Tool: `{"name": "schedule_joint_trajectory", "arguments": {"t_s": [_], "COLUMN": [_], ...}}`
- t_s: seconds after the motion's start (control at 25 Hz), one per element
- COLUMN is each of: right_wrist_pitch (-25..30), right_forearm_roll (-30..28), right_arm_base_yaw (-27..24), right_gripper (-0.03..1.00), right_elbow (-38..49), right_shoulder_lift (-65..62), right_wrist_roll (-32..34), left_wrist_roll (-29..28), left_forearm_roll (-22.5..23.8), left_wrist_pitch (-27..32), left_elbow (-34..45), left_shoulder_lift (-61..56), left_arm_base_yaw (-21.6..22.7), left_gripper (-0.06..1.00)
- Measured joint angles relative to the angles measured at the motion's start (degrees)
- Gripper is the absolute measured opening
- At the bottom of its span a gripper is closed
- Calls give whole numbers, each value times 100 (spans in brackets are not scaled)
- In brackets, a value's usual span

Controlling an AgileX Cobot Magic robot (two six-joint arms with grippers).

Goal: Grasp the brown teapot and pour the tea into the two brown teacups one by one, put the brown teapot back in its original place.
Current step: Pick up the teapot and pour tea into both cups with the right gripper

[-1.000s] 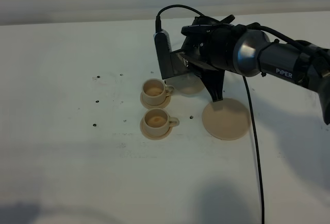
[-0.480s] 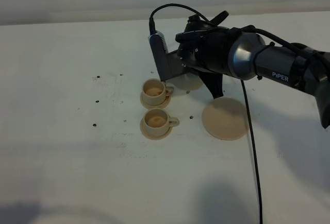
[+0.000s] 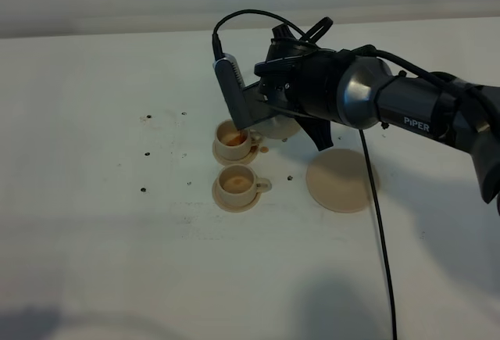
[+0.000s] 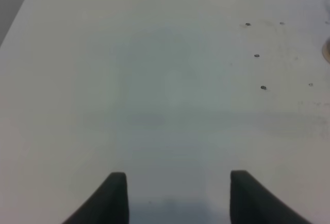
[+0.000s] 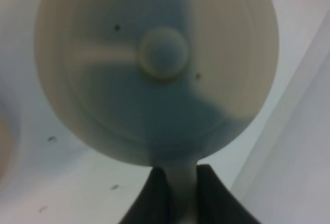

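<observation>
The right gripper pinches the handle of the brown teapot, held just beside the far teacup; the left gripper hangs spread above the table

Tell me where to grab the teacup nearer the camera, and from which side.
Pinch the side handle of the nearer teacup, coming from the large saucer's side. The cup stands upright on its small saucer, and the handle juts out that way, unobstructed.
</observation>
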Motion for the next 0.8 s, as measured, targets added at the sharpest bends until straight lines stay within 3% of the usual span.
{"name": "schedule_joint_trajectory", "arguments": {"t_s": [0.8], "right_wrist_pitch": [-170], "right_forearm_roll": [-616], "right_arm_base_yaw": [86], "right_gripper": [12], "right_elbow": [-7], "right_shoulder_lift": [88], "right_wrist_roll": [-50], "left_wrist_roll": [0], "left_forearm_roll": [0], "left_wrist_pitch": [0], "left_elbow": [0], "left_shoulder_lift": [0], "left_arm_base_yaw": [0], "left_gripper": [45]}}
